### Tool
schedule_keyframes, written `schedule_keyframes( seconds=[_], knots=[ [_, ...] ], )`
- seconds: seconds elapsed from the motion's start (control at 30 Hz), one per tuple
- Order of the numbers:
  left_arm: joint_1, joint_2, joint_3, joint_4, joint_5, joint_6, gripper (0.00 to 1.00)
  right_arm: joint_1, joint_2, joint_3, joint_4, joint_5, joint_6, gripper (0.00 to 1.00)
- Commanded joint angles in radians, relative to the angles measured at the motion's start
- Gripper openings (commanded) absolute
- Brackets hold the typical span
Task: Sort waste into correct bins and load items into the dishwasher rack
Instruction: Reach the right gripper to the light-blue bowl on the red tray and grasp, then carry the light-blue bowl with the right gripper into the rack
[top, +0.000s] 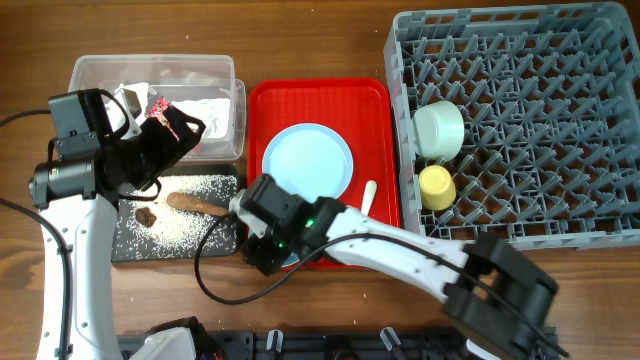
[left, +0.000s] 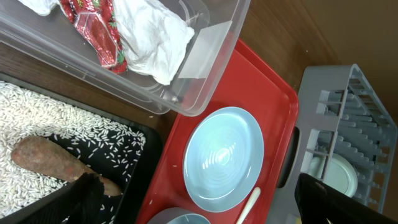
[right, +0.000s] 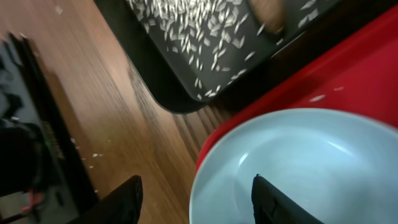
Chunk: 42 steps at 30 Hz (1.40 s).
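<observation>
Hovering part open, the right end effector (right: 200, 200) apparently straddles the rim of a bowl (right: 298, 162)

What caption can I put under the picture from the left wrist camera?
Clear tub with tissue and red wrapper, black tray of rice and a brown stick, blue plate on red tray.

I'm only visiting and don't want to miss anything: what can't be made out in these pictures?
- Second bowl: overhead, the right arm hides it almost wholly; left wrist view, the bottom edge cuts it off.
- Right tool touching that bowl or not: right wrist view, too blurred.
- Brown stick: left wrist view, part behind a finger of the left tool.
</observation>
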Motion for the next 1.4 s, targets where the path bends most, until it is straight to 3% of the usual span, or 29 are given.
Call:
schedule_keyframes(
  seconds=[0.0,0.13,0.5,0.73,0.83,0.87,1.03,1.37],
  knots=[
    [0.005,0.004,-0.006,0.000,-0.002,-0.005,1.00,0.009,0.042,-0.002,0.001,0.014,0.014,0.55],
    [0.005,0.004,-0.006,0.000,-0.002,-0.005,1.00,0.009,0.042,-0.002,-0.003,-0.002,0.016,0.46],
    [0.005,0.004,-0.006,0.000,-0.002,-0.005,1.00,0.040,0.042,-0.003,-0.054,-0.007,0.063,0.43],
    [0.005,0.004,-0.006,0.000,-0.002,-0.005,1.00,0.078,0.042,-0.003,-0.055,0.117,0.070,0.41],
    [0.005,0.004,-0.006,0.000,-0.002,-0.005,1.00,0.078,0.042,-0.003,-0.055,0.154,0.070,0.29],
    [0.005,0.004,-0.006,0.000,-0.002,-0.005,1.00,0.078,0.042,-0.003,-0.055,0.154,0.070,0.20],
    [0.005,0.004,-0.006,0.000,-0.002,-0.005,1.00,0.078,0.042,-0.003,-0.058,0.155,0.070,0.08],
    [0.005,0.004,-0.006,0.000,-0.002,-0.005,0.99,0.078,0.042,-0.003,-0.108,0.270,0.074,0.16]
  ],
)
